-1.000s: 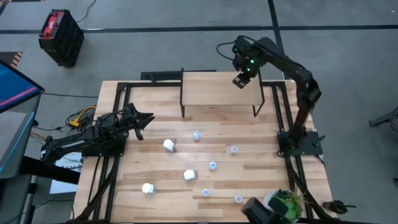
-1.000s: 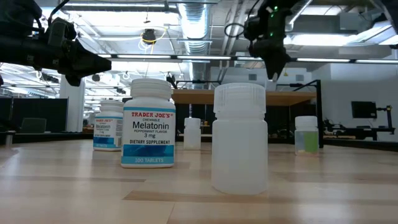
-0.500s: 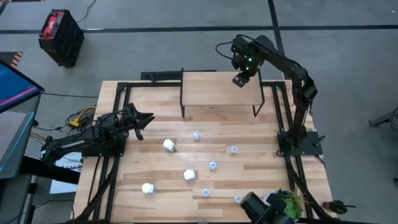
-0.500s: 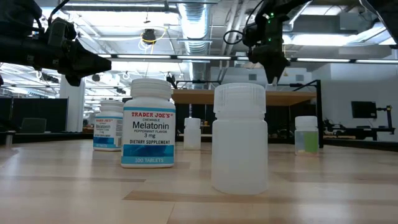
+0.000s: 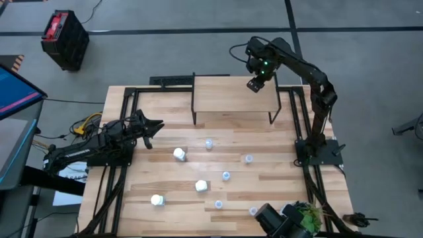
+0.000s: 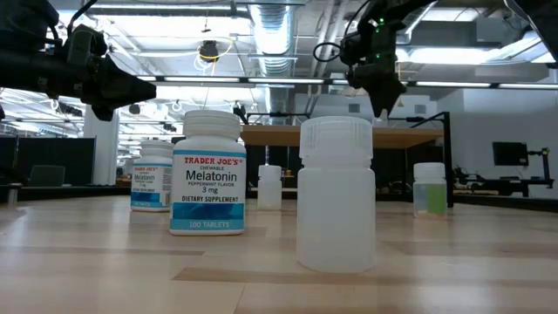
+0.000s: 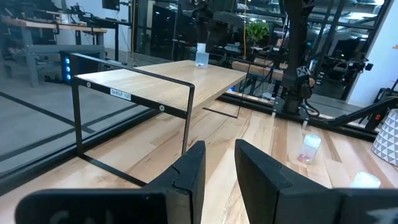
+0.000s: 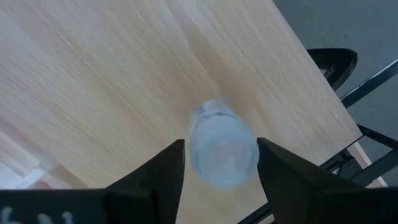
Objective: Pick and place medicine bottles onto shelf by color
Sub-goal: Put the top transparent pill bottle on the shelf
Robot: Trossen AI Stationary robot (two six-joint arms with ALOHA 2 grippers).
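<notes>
I judge that I am at the release step: the right gripper [image 8: 216,163] is above the far right part of the shelf [image 5: 225,96], and between its fingers [image 8: 163,171] stands a small pale translucent bottle [image 8: 222,146], upright on the shelf board near the corner. The fingers seem to stand a little away from the bottle on both sides, so I think the grip is already let go, but I cannot be fully sure that no pad touches it. The next move, in my opinion, must be a straight lift upward without any sideways drift, because this bottle is light and narrow and can tip or roll off the nearby edge. The left gripper [image 7: 216,171] waits over the left side of the table [image 5: 317,192], its fingers drawn close with only a narrow gap and nothing between them. The other bottles are on the table: three larger opaque white ones [image 5: 179,154] with ribbed caps and printed labels, and five smaller bluish ones [image 5: 226,175], smooth and cylindrical. The shelf is a flat light-wood board with visible grain on thin black metal legs; the table is made of similar pale planks.
</notes>
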